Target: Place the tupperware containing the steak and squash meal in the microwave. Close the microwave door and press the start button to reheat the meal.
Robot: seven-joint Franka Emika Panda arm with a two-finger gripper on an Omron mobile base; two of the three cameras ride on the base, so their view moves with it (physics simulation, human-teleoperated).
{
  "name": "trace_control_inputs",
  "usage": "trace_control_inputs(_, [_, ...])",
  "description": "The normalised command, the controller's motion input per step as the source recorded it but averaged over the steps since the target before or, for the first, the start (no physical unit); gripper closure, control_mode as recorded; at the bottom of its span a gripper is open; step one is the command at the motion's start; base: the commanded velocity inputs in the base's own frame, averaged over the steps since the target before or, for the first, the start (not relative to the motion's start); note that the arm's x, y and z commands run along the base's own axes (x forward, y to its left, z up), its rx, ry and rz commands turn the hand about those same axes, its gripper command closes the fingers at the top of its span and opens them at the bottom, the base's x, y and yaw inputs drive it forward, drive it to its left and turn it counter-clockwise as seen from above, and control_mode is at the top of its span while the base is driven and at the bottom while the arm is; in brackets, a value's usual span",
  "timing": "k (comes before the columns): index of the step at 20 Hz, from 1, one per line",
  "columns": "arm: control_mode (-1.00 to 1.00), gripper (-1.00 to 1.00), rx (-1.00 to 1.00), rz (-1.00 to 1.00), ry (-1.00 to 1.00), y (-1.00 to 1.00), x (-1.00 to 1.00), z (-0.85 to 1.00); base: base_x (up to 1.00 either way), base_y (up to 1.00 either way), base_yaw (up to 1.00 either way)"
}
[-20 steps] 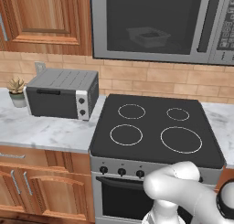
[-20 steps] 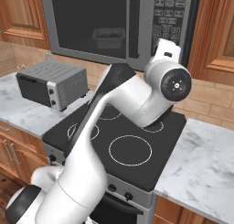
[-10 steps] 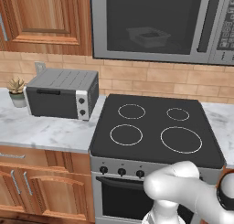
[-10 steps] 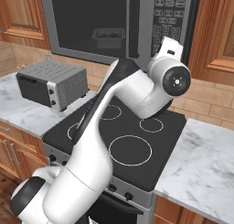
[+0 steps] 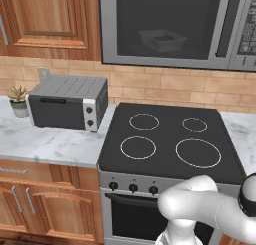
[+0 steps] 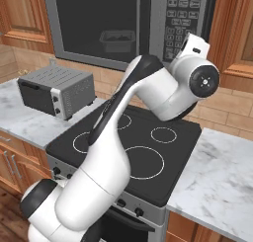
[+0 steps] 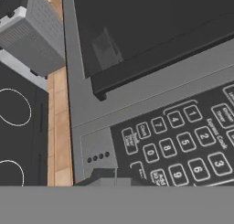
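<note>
While the microwave door [image 5: 167,24] stands closed, the tupperware [image 5: 162,40] sits inside the microwave [image 6: 128,26], dimly visible through the dark window in both base views, resting toward the right half of the cavity; what lies in the tub cannot be made out through the glass. At the door's right edge runs the dark vertical bar handle [image 5: 229,23], and beyond it the keypad strip [image 6: 180,20]. From the right base view, the white arm rises over the black cooktop [image 6: 128,149] and bends up so that its hand is raised close in front of the keypad's lower part. Seen from the hand view, the number keys [image 7: 183,141] spread across the lower right, and the tool [image 7: 115,182] shows only as dark tips at the bottom edge, drawn together with nothing between them, right by the lowest keys; whether they touch a button cannot be told. Left of the cooktop, a small grey toaster oven [image 5: 67,102] stands on the marble surface [image 5: 45,141], with a little potted plant [image 5: 18,100] just beside it against the brick backsplash.
</note>
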Motion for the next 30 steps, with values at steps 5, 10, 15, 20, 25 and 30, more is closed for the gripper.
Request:
trace_control_inputs(5, [-1.00,1.00,0.00,0.04,-0.02,0.00,0.00,0.04,0.00,0.00,0.00])
trace_control_inputs(10, [-1.00,1.00,0.00,0.03,0.00,0.00,0.04,0.00,0.00,0.00,0.00])
trace_control_inputs(15, [-1.00,1.00,0.00,0.01,-0.01,0.00,0.16,0.00,0.00,0.00,0.00])
trace_control_inputs(20, [-1.00,1.00,0.00,0.00,-0.02,0.00,0.18,0.00,0.00,0.00,0.00])
trace_control_inputs(25, [-1.00,1.00,0.00,0.00,-0.03,-0.04,0.15,-0.04,0.00,0.00,0.00])
trace_control_inputs(30, [-1.00,1.00,0.00,0.00,-0.02,-0.08,0.13,-0.11,0.00,0.00,0.00])
